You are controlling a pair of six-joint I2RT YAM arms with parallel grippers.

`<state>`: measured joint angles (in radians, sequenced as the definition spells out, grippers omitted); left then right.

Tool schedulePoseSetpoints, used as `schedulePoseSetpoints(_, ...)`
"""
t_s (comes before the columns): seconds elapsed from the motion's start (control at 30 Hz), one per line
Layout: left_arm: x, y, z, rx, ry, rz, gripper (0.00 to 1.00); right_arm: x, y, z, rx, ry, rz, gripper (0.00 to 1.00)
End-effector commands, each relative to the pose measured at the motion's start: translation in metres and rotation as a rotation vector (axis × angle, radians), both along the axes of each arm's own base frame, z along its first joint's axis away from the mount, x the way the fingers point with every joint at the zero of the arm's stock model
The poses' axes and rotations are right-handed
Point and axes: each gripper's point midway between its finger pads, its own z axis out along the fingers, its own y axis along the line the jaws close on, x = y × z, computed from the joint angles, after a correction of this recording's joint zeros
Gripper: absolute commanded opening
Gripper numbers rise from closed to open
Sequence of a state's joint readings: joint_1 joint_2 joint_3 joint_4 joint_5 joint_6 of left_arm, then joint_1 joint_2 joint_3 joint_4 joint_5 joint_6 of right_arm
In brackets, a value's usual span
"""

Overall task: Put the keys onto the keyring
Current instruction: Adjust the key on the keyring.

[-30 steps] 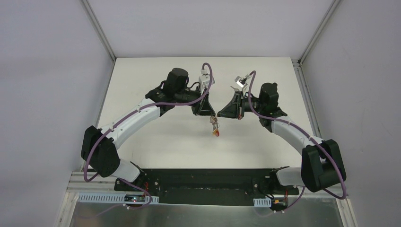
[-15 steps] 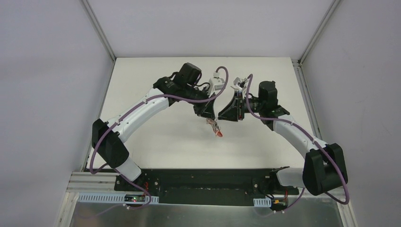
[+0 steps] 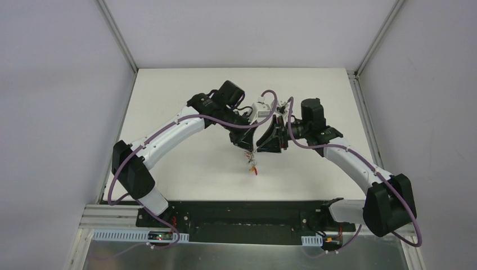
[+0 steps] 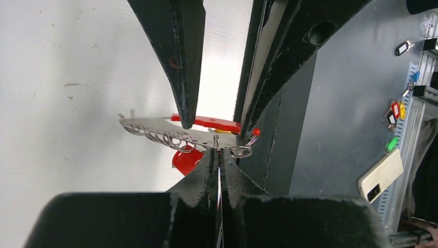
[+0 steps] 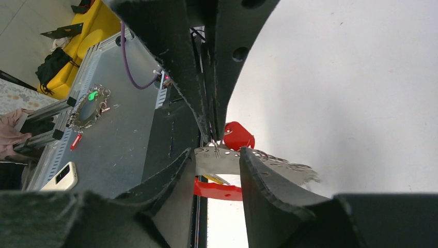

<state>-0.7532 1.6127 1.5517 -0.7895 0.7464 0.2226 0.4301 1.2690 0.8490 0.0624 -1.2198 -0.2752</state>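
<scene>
Arms (image 3: 169, 130) angled inward, left fingers (image 4: 203, 173) clenched seemingly on the keyring (image 4: 155, 125), right fingers (image 5: 264, 178) parted astride it

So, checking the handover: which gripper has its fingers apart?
The right gripper: its fingers stand apart on either side of the keyring, while the left gripper has its fingers pressed together.

White table (image 3: 163, 90), grey walls (image 3: 56, 84), cream slab (image 4: 380, 174) — perhaps a phone
</scene>
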Motion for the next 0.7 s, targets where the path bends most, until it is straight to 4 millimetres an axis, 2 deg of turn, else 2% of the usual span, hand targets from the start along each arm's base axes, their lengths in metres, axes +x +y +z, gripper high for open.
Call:
schedulePoseSetpoints(0.0,-0.0016,-0.0101,0.0233,-0.086,-0.018,-0.022,0.0,-0.0146,0.0008,0.0127,0.045,-0.078,0.072,0.39)
schedulePoseSetpoints(0.3,-0.0027,-0.0149,0.028,-0.135,0.045,-0.01,0.0,-0.0176,0.0044,0.0042,0.038,-0.06,0.083,0.3)
schedulePoseSetpoints(0.6,0.0023,-0.0126,0.0251,-0.141,0.058,0.009,0.0,-0.0163,0.0069,0.0063,0.038,-0.052,0.078,0.02)
schedulePoseSetpoints(0.67,0.0042,-0.0119,0.0245,-0.142,0.059,0.014,0.0,-0.0145,0.0072,0.0083,0.038,-0.047,0.069,0.0)
